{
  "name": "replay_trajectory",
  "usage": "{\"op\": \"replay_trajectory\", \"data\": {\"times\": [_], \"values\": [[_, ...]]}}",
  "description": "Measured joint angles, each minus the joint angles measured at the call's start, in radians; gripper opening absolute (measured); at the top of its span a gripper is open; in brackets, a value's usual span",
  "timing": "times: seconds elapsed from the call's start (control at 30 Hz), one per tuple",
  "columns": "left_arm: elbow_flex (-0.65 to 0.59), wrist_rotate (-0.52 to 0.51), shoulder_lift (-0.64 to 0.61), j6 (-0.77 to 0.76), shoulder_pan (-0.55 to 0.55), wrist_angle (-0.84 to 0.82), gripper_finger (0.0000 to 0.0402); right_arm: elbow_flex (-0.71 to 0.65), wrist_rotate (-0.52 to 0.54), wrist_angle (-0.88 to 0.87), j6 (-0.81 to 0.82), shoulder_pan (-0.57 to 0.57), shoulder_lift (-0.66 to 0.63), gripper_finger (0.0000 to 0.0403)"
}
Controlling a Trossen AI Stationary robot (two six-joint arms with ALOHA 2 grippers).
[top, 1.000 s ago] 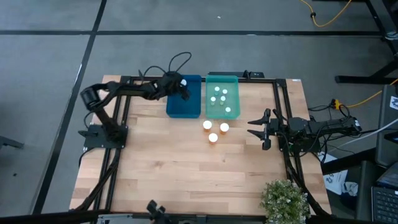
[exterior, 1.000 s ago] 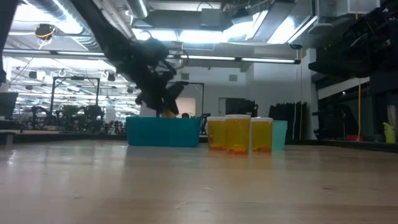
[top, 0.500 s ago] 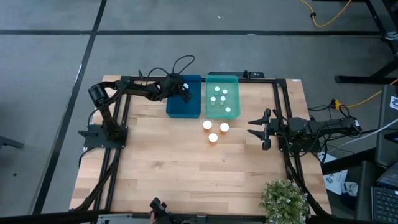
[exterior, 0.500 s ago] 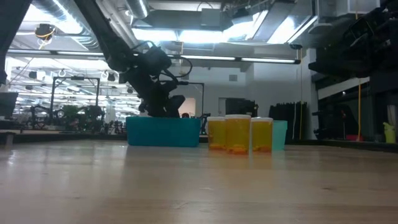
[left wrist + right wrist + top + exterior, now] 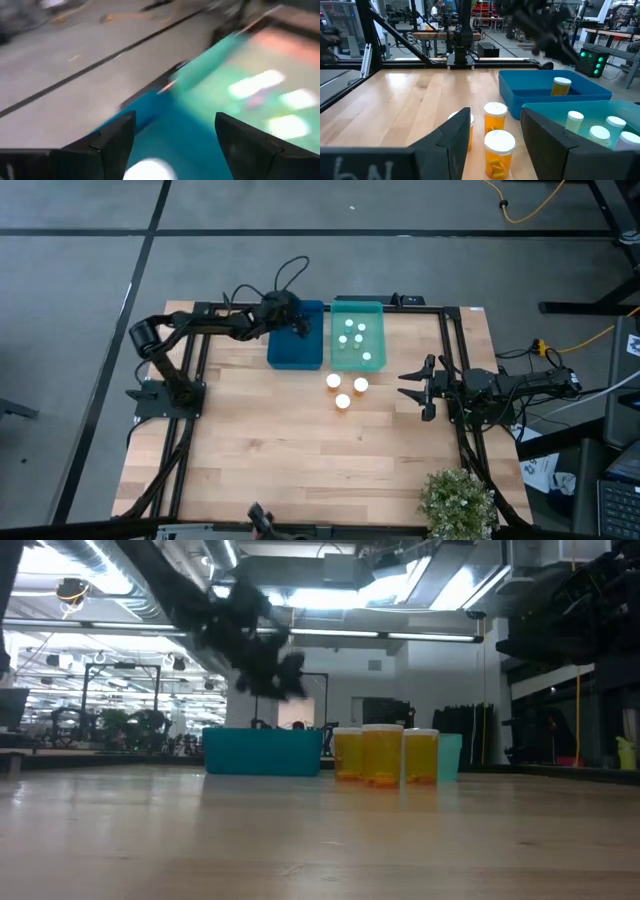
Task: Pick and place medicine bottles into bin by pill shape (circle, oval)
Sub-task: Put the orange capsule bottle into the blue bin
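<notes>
Three orange bottles with white caps (image 5: pixel 344 389) stand on the table in front of the bins; they also show in the low view (image 5: pixel 385 755). One orange bottle (image 5: pixel 561 86) stands in the blue bin (image 5: pixel 283 350); its white cap (image 5: pixel 150 170) shows blurred below my left gripper. Several small pale bottles (image 5: pixel 353 338) stand in the green bin (image 5: pixel 376 310). My left gripper (image 5: pixel 298 323) is open and empty above the blue bin's far right part (image 5: pixel 282 675). My right gripper (image 5: pixel 405 386) is open and empty at the table's right side, pointing at the three bottles.
The two bins stand side by side at the table's far edge, blue left, green right. A dark frame (image 5: pixel 448 340) runs round the table's sides. A potted plant (image 5: pixel 455 502) stands at the near right corner. Bare wood lies in front of the bottles.
My left gripper, with an orange bottle, has dipped into the blue bin's far right part and then come up without it. The bottle now stands in the blue bin. The three bottles on the table have kept their places.
</notes>
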Motion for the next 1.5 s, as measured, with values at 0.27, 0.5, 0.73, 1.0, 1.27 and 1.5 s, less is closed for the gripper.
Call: {"op": "replay_trajectory", "data": {"times": [0.27, 0.5, 0.73, 1.0, 1.27, 1.5], "values": [[0.006, 0.261, -0.137, 0.016, -0.276, -0.062, 0.0253, 0.000, 0.000, 0.000, 0.000, 0.000, 0.000, 0.0177], [0.005, -0.007, -0.064, 0.060, -0.592, -0.136, 0.0253, 0.000, 0.000, 0.000, 0.000, 0.000, 0.000, 0.0177], [0.005, -0.157, 0.044, -0.146, -0.678, -0.205, 0.0253, 0.000, 0.000, 0.000, -0.001, 0.000, 0.000, 0.0177], [0.005, -0.201, 0.157, -0.229, -0.632, -0.184, 0.0253, 0.000, 0.000, 0.000, 0.001, 0.000, 0.000, 0.0177], [0.005, -0.219, 0.207, -0.163, -0.595, -0.073, 0.0253, 0.000, 0.000, 0.000, -0.001, 0.000, 0.000, 0.0177], [0.005, -0.250, 0.238, -0.149, -0.586, 0.044, 0.0253, 0.000, 0.000, 0.000, 0.000, 0.000, 0.000, 0.0177]]}}
